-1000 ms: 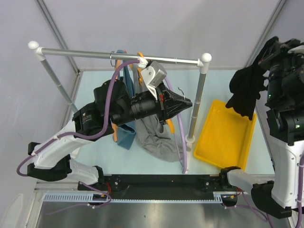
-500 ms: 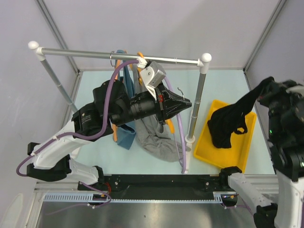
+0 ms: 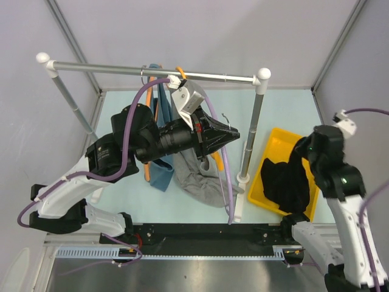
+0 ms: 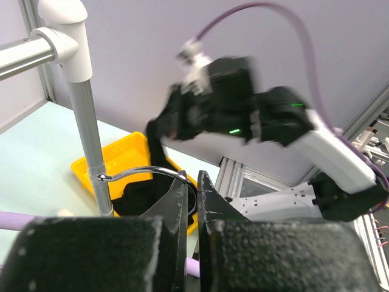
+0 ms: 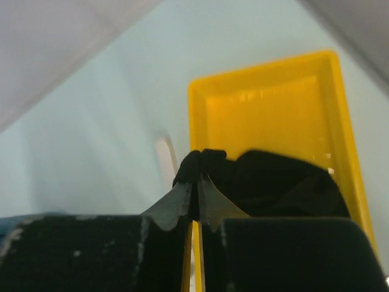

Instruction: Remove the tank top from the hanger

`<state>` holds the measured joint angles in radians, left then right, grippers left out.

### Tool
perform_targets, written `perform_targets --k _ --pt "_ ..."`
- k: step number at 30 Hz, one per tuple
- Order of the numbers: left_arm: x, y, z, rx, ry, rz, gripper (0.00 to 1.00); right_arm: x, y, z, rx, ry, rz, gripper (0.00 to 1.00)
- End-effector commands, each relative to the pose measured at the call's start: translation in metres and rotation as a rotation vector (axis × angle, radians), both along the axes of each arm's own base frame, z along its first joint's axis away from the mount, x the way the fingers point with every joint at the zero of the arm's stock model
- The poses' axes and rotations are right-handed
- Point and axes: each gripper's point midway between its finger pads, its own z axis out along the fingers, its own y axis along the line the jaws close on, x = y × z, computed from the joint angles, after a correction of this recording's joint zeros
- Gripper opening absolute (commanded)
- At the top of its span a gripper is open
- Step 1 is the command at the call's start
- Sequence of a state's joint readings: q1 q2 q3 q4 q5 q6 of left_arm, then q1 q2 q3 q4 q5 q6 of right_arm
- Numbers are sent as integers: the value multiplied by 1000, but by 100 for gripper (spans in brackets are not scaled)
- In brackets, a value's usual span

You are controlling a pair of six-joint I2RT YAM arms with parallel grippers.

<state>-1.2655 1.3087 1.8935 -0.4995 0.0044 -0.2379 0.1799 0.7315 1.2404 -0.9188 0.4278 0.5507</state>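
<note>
Between the right gripper fingertips, a fold of the black tank top is pinched; the jaws are closed on the fabric with no visible gap. Below and ahead of this gripper, the remainder of the tank top lies bunched inside the yellow tray. In the overhead view, the garment trails from the right gripper down into the tray.

Left gripper: jaws closed to a narrow slit, clamped on the hanger. The hanger's metal hook curves out just ahead of the fingertips, free of the rail. Below and behind the left gripper, a grey garment and a blue garment hang from the rail.
</note>
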Motion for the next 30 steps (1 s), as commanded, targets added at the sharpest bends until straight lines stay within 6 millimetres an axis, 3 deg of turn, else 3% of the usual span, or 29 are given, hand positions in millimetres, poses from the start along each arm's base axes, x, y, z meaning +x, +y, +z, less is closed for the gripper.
perform_targets --k 1,3,4,5,6,8,11,14,18,23,26,30 --pt "-7 5 23 -76 -12 -25 0 35 14 -64 114 136 -55 18" --pt "-7 5 22 -75 -7 -25 0 43 5 -84 87 184 -118 29" --pt "-7 4 22 -74 -7 -25 0 45 2 -91 77 206 -137 63" --pt "-7 4 22 -74 -5 -24 0 45 0 -102 53 262 -150 83" --pt "-7 4 21 -71 -6 -25 0 44 -2 -100 39 272 -158 99" --pt "-6 5 19 -67 -7 -22 0 38 -3 -98 6 293 -130 100" --pt "-4 3 16 -60 -12 -13 0 27 12 -84 -19 282 27 100" --pt "-4 1 15 -59 -15 -16 0 2 33 -58 -14 211 219 100" --pt "-5 -1 17 -71 -16 -27 0 -57 103 -16 86 75 708 100" --pt "-7 -5 16 -77 -5 -41 0 -135 163 37 214 -71 1208 98" --pt "-9 -8 17 -87 -2 -57 0 -168 182 61 337 -127 1407 95" --pt "-9 -10 20 -98 -4 -56 0 -190 193 82 434 -178 1574 86"
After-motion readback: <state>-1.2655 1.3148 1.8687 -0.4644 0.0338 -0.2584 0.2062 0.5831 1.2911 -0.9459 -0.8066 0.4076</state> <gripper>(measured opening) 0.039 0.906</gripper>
